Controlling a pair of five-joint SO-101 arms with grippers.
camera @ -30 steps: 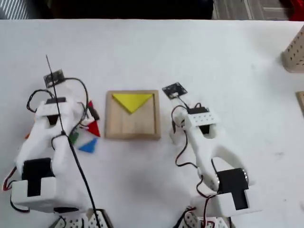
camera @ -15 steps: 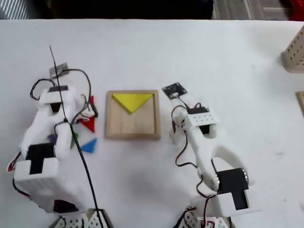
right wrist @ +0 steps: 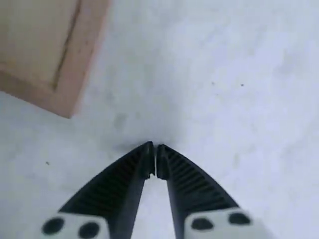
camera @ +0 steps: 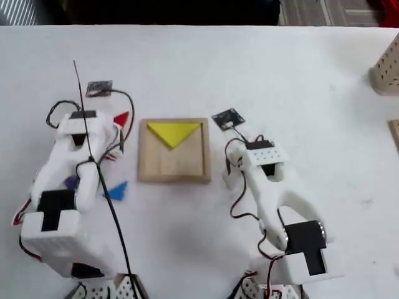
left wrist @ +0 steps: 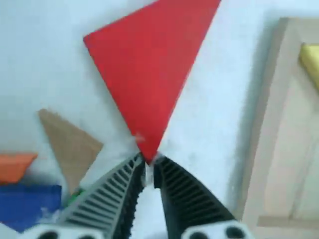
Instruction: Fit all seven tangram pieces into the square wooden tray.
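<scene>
Left claw [left wrist: 148, 167]: closed on one sharp corner of the red triangle [left wrist: 149, 74], a grip that probably leaves the flat body free to swing over the rim. A brown triangle [left wrist: 70, 144], an orange piece [left wrist: 15, 167] and a blue piece [left wrist: 25, 204] wait beside it on the counter [right wrist: 224, 74]. The tray [left wrist: 271, 149] lies just beyond; its yellow triangle [camera: 173, 132] sits against the far edge, leaving the remaining floor open. Right claw [right wrist: 153, 164]: closed and empty, low over the counter near the tray's other side, seemingly parked clear.
</scene>
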